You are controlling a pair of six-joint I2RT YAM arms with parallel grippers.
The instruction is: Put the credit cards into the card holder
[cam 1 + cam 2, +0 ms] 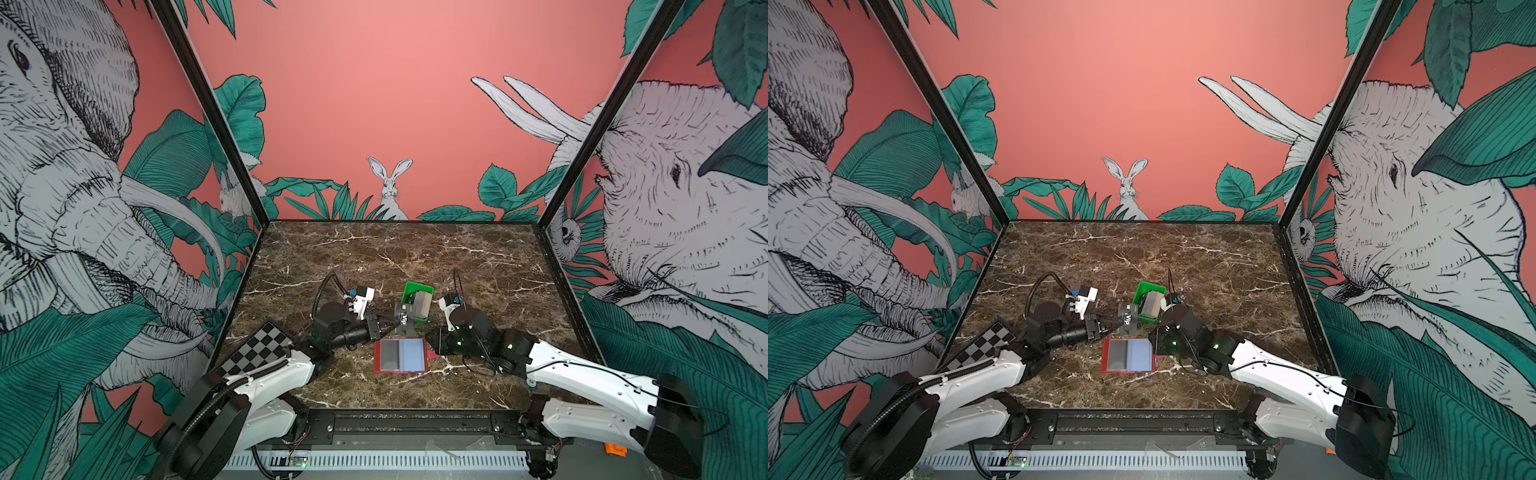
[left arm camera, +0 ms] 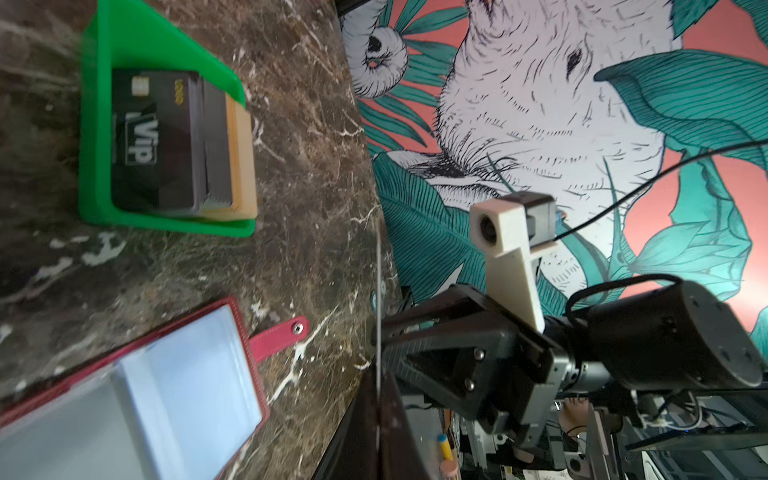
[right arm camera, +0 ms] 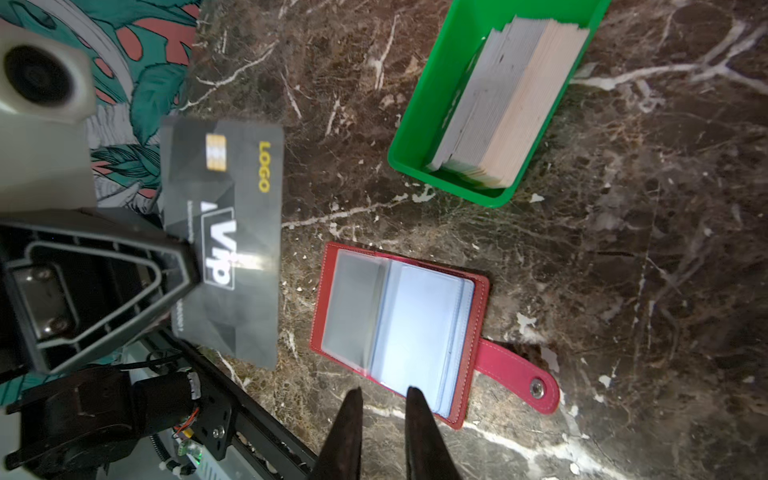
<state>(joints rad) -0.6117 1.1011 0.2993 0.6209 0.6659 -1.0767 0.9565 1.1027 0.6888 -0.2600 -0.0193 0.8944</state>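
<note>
**Inspector:** State of both claws?

**Arm:** My left gripper (image 3: 192,266) is pinching one black VIP card (image 1: 404,319) by a long edge. My right gripper (image 3: 384,392) stands slightly parted and holds nothing.

**Inspector:** Where is the target?

**Arm:** The card holder (image 1: 401,355) lies open and flat at lower centre in both top views, just below the held card. The card's long axis runs up-frame, slightly tilted. My right claw is nearer, by the snap tab (image 1: 430,354). My left forearm is low, reaching rightward. Other credit cards (image 1: 423,303) stand in the green tray (image 1: 417,285).
</note>
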